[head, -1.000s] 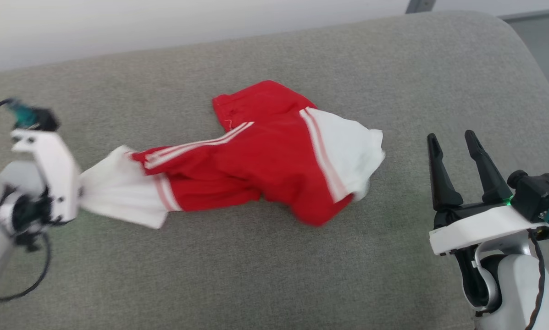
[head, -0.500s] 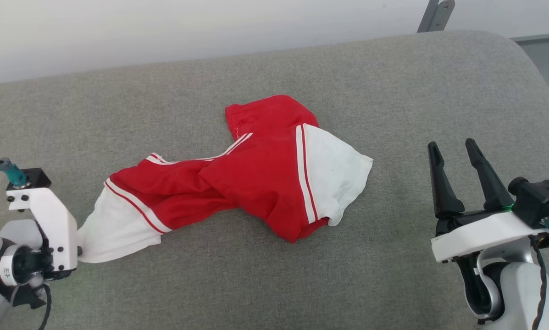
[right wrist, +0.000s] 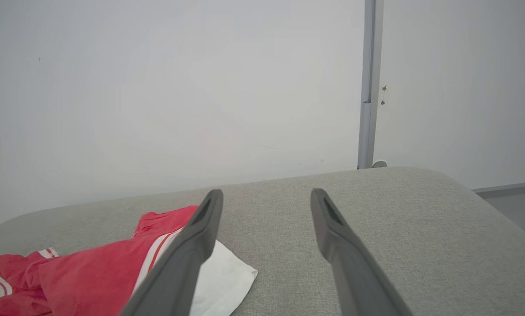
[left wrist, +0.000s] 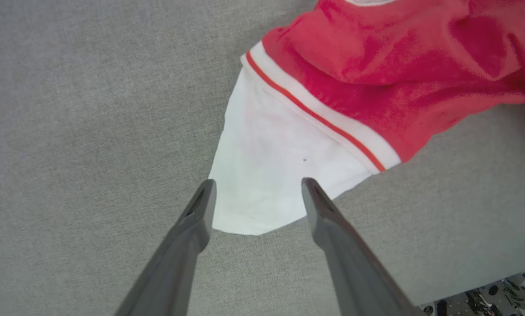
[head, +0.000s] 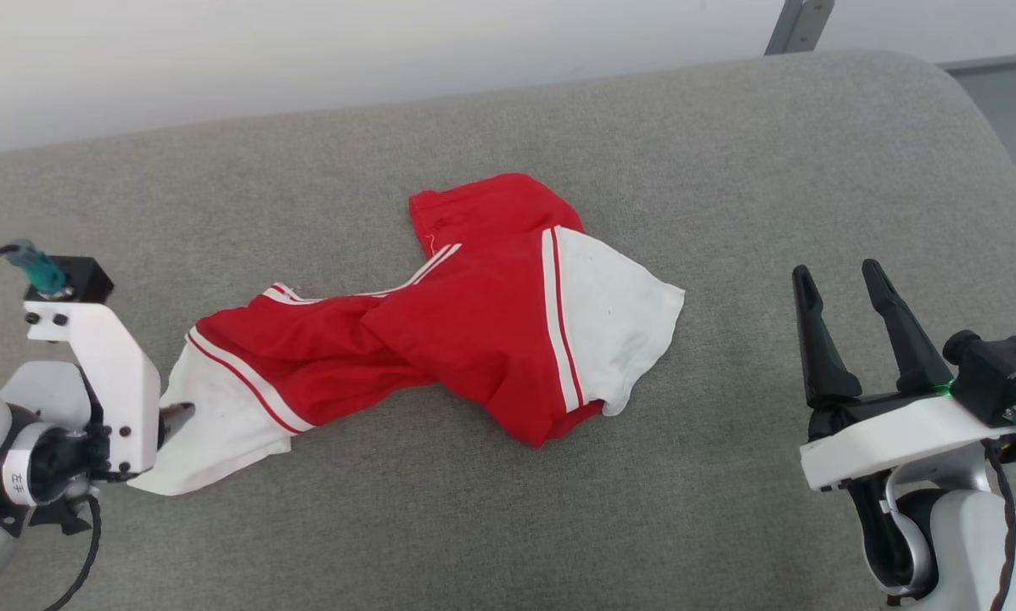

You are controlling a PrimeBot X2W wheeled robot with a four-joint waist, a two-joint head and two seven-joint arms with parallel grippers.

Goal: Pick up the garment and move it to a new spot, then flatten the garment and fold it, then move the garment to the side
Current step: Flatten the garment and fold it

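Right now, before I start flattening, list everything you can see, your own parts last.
garment: one, red with white sleeves and red-and-white striped trim, crumpled mid-surface, one sleeve stretched toward the left gripper
padded surface: one, grey fabric, under the garment
wall: one, white, behind the surface
metal post: one, grey, against the wall, far right
floor: grey, beyond the surface's right end
left gripper: one, dark fingers, open, straddling the white sleeve's end, lower left
right gripper: one, dark fingers, open, over bare surface at lower right, apart from the garment
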